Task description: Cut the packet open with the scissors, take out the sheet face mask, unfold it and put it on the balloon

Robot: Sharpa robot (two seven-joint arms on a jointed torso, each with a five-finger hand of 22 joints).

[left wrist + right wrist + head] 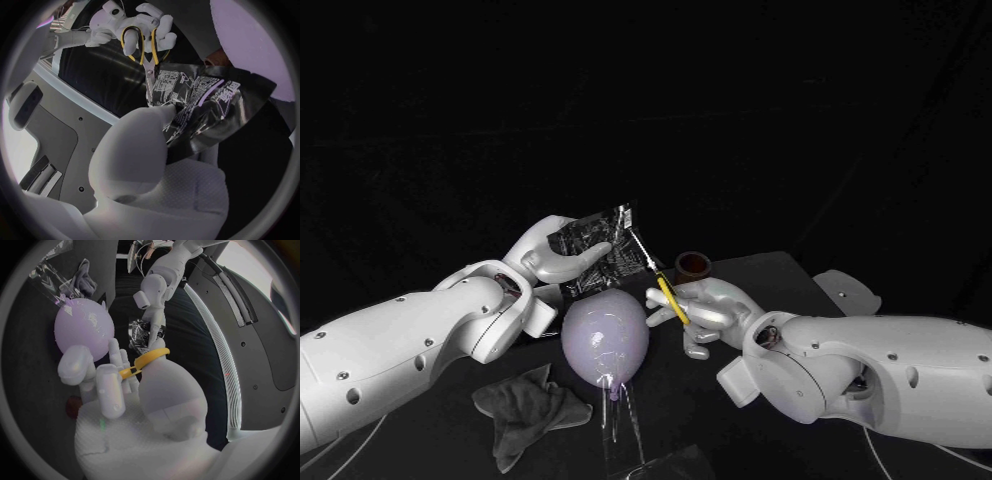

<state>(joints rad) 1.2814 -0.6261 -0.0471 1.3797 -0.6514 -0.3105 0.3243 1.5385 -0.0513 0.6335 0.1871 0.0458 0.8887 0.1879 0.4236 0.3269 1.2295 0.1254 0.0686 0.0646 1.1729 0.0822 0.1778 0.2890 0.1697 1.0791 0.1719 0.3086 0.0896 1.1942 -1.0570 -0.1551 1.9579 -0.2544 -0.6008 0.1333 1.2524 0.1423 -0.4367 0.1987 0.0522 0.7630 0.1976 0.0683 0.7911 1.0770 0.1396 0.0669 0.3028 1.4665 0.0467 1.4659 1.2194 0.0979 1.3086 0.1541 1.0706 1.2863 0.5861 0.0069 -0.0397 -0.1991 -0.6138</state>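
My left hand (557,252) holds a dark foil packet (596,243) upright above the table; in the left wrist view the packet (206,102) is crinkled, with white print on it. My right hand (701,310) grips yellow-handled scissors (661,282) whose blades point up to the packet's right edge. In the left wrist view the scissors (148,60) meet the packet's edge, held by the right hand (140,27). A pale lilac balloon (604,338) stands between the two arms, below the packet. The right wrist view shows the scissors' handle (145,362), the balloon (84,326) and the packet (142,335).
A crumpled grey cloth (525,408) lies on the black table (769,275) at the front left. A small brown round object (694,264) sits behind my right hand. A clear stand (625,425) holds the balloon up.
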